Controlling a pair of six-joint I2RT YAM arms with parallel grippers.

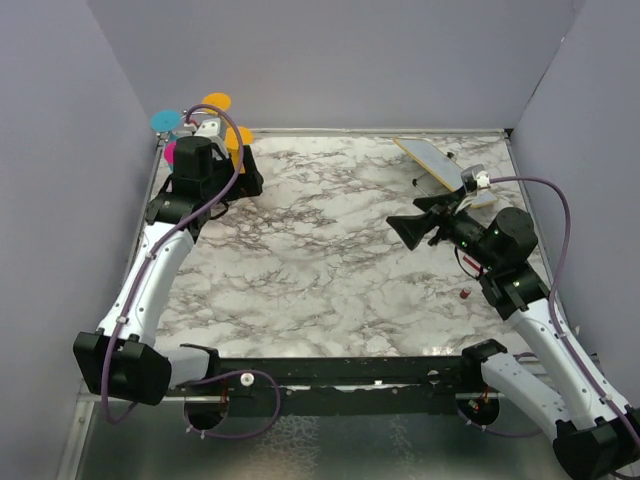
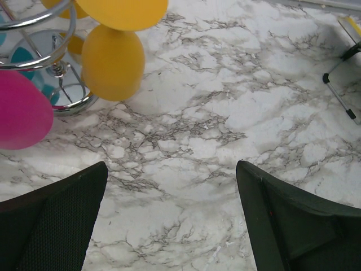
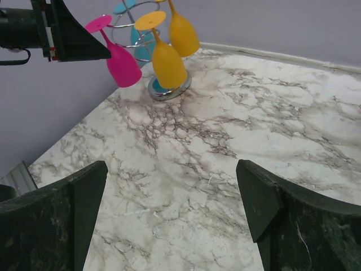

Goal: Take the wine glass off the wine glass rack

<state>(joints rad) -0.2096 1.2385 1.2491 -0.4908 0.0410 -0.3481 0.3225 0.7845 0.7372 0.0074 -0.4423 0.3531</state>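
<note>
Approach stage. Yellow wine glass (image 2: 113,62) hanging upside-down on wine glass rack (image 2: 76,106), far-left corner, near wide-open, empty left gripper (image 2: 172,166) (right gripper (image 3: 172,166) likewise wide, well apart). Next, probably: straddle it, slide it free.

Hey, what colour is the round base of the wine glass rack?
The rack base is shiny silver, clearest in the right wrist view.

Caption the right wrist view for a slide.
Right fingers open, facing the wine glass rack hung with pink glass and yellow glasses.
</note>
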